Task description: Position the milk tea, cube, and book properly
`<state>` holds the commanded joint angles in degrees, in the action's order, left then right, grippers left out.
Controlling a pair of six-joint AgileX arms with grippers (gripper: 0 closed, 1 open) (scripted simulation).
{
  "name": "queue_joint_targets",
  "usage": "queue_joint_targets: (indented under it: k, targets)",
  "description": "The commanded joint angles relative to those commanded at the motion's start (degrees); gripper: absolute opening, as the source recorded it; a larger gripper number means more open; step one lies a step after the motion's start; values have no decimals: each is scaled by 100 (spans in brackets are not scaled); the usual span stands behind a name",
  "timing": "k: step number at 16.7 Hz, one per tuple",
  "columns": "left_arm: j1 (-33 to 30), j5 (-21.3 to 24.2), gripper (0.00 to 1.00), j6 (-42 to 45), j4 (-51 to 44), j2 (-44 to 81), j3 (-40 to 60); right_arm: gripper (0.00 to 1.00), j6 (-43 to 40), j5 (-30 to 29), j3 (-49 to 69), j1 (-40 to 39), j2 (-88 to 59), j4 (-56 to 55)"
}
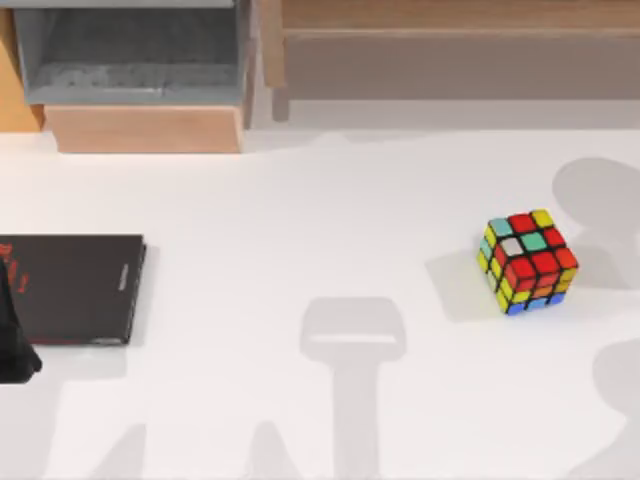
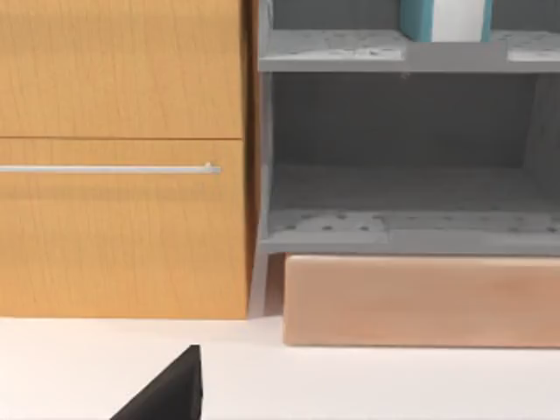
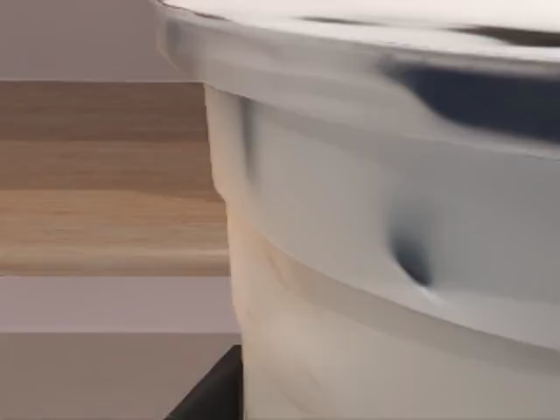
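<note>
Black book on table; milk tea cup [image 3: 394,262] close before right claw, grip unclear; cube [image 1: 528,260] still on surface [image 1: 300,200]; left claw's state unclear.

- A white cup [image 3: 385,262], the milk tea, stood very close to the camera.
- Behind it ran a wooden board [image 3: 105,175].
- A dark part [image 3: 210,394] showed beside the cup's base.

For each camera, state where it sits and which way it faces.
Top view: above the table, looking down on the cube and black book.
Left wrist view: on the left arm, facing the grey shelf holding the teal-and-white box.
Right wrist view: on the right arm, close against a pale cup.
Top and left wrist views share the shelf.
</note>
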<state>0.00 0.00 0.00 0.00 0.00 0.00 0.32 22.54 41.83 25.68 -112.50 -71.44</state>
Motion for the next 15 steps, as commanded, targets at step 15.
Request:
queue_joint_targets:
  k: [15]
  targets:
    - [0, 0, 100, 0, 0, 0, 0, 0, -12, 234, -280, 196, -894, -1073]
